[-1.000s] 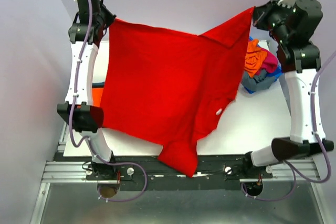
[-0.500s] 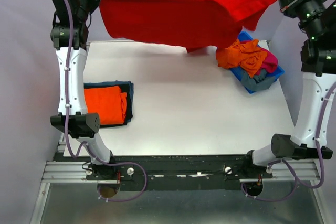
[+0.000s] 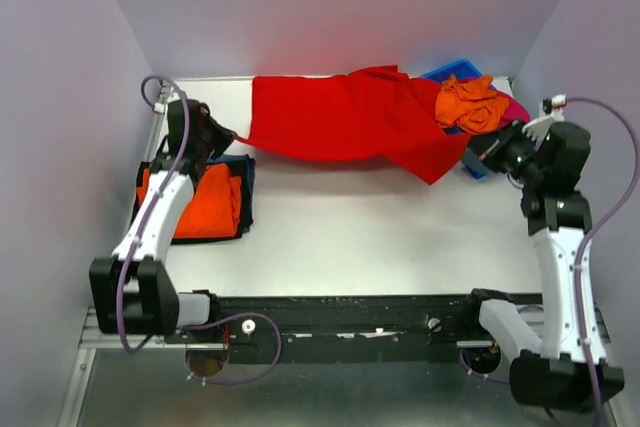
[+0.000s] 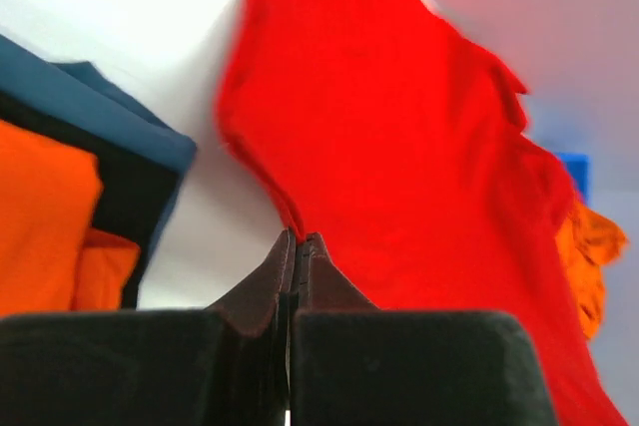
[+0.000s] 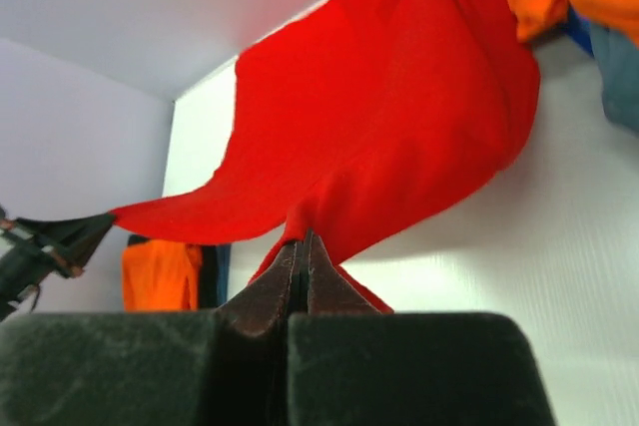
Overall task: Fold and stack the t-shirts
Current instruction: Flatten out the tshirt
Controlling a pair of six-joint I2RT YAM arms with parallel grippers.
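Smooth white table, soft rumpled red t-shirt stretched between left claw and right claw, both clamped on it

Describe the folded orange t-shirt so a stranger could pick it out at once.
Go to the left edge of the white table, where folded shirts lie stacked. The folded orange t-shirt is the top one, flat on a black shirt. The only other orange shirt sits crumpled on the blue bin at the far right corner.
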